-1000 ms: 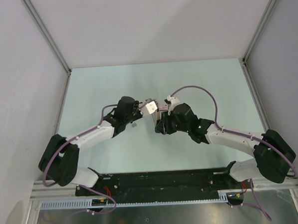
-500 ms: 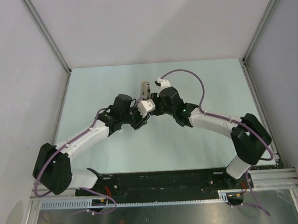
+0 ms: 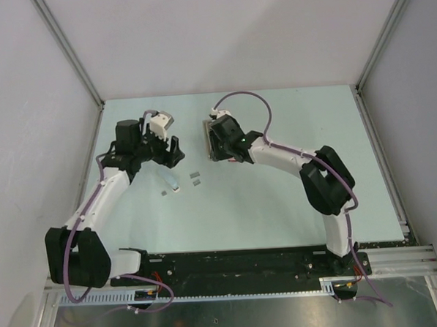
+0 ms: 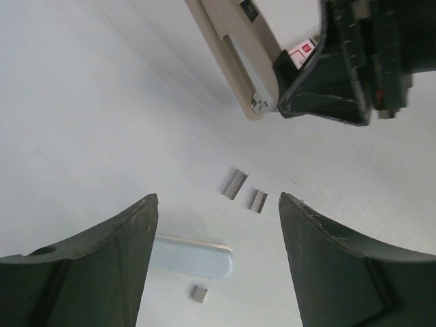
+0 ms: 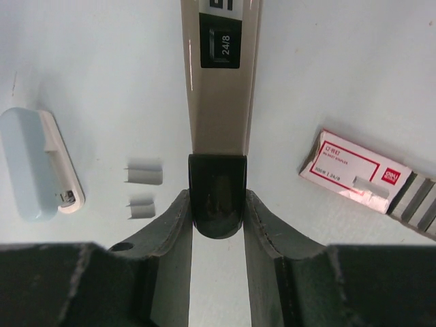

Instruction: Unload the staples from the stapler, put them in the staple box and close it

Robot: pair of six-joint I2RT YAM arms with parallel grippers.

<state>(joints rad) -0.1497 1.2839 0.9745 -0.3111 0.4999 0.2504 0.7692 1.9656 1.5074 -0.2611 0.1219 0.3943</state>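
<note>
My left claw [image 3: 168, 153] hangs spread in the top view's upper left, holding nothing. Below it a pale blue piece [image 3: 174, 183] lies on the bench [image 3: 279, 204], with two staples [image 3: 195, 178] just right. At upper centre my right claw [image 3: 221, 143] pinches the tan stapler [image 5: 221, 88] by its black end. A red-white packet [image 5: 354, 174] lies further right.

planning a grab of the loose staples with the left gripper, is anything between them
Nothing visible: the staples lie bare on the table below the open left gripper; the pale blue piece lies beside them.
</note>
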